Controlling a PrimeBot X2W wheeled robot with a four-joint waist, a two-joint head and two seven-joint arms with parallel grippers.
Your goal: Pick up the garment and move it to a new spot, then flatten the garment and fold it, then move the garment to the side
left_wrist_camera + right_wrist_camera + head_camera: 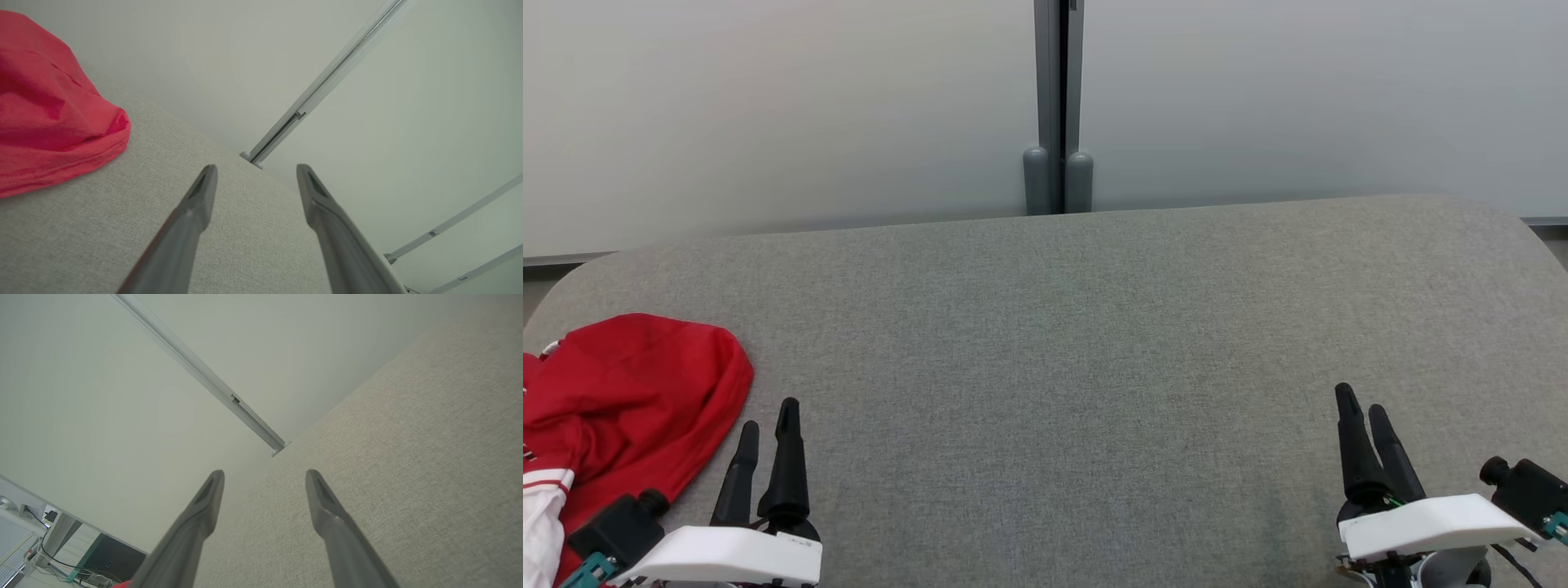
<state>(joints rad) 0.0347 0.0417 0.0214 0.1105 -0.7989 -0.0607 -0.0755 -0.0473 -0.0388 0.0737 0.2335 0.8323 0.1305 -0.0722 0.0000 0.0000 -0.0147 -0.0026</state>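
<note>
The garment (629,400), a crumpled red T-shirt with a white, stripe-cuffed sleeve at its lower left, lies bunched at the left edge of the grey fabric table (1078,343). In the left wrist view its red heap (49,110) rests at the upper left. My left gripper (768,415) stands open just right of the garment, not touching it, with nothing between its fingers (200,196). At the lower right, far from the garment, my right gripper (1361,398) is open and empty over bare table; its fingers (322,494) point along the cloth surface.
A pale frosted wall with a grey vertical post (1058,106) stands behind the table's far edge. The table's corners are rounded. Cables and a desk leg (49,539) show beyond the table in the right wrist view.
</note>
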